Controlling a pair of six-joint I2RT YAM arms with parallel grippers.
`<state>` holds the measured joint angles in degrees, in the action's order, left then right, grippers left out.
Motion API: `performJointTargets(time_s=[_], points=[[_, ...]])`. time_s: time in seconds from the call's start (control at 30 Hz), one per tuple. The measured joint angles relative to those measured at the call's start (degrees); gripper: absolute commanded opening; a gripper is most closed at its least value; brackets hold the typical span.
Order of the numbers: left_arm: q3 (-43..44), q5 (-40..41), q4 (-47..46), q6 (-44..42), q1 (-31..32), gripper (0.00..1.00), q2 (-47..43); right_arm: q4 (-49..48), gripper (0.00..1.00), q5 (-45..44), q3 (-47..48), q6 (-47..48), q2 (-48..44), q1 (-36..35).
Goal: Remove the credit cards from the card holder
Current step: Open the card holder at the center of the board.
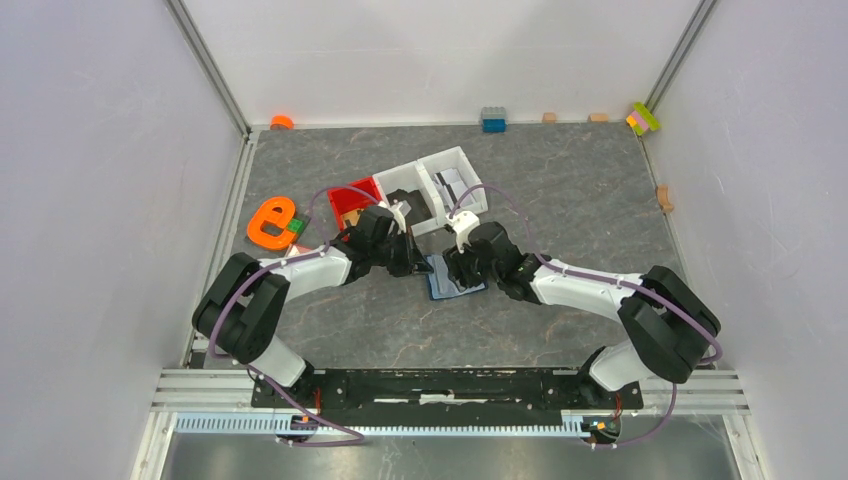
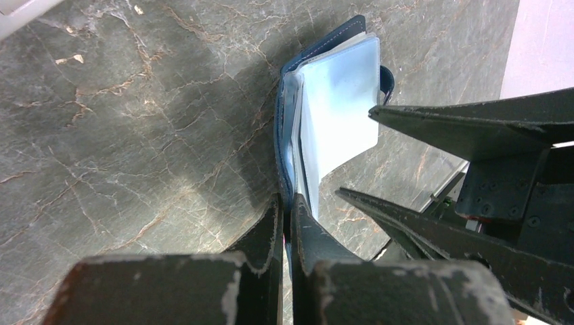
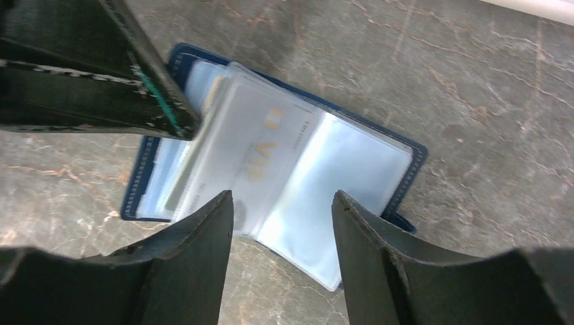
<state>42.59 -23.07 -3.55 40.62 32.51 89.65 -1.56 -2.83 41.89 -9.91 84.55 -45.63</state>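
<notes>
The navy-blue card holder [image 1: 450, 288] lies open on the table between my two grippers. In the left wrist view my left gripper [image 2: 287, 206] is shut on the edge of the holder's navy cover [image 2: 285, 115], with its clear sleeves [image 2: 338, 95] fanned out to the right. In the right wrist view my right gripper [image 3: 281, 200] is open just above the near edge of the sleeves. A light grey credit card [image 3: 250, 145] with gold lettering sits inside a sleeve, and the holder's blue rim [image 3: 413, 162] shows around it. The left gripper's finger [image 3: 101, 68] presses at the holder's upper left.
A white two-compartment bin [image 1: 440, 185] and a red bin [image 1: 355, 195] stand just behind the grippers. An orange e-shaped piece [image 1: 270, 222] lies to the left. A blue brick [image 1: 493, 120], coloured bricks [image 1: 644, 118] and small wooden blocks [image 1: 664, 198] line the back and right edges.
</notes>
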Motion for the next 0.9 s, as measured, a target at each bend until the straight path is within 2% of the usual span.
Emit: performJointTargets(time_s=[0.17,0.23,0.37,0.9], points=[[0.0,-0.09,-0.04,0.0,0.0,0.02,-0.02,-2.86,0.76,6.91,-0.31,-0.11,0.0,0.0],[0.0,-0.11,-0.04,0.0,0.0,0.02,-0.04,-3.91,0.78,9.18,-0.5,-0.17,0.0,0.0],[0.0,-0.17,-0.04,0.0,0.0,0.02,-0.04,-4.39,0.79,10.82,-0.52,-0.09,0.02,-0.17],[0.0,-0.57,-0.02,0.0,0.04,0.02,-0.15,-0.48,0.79,6.67,2.38,0.81,4.15,-2.01]])
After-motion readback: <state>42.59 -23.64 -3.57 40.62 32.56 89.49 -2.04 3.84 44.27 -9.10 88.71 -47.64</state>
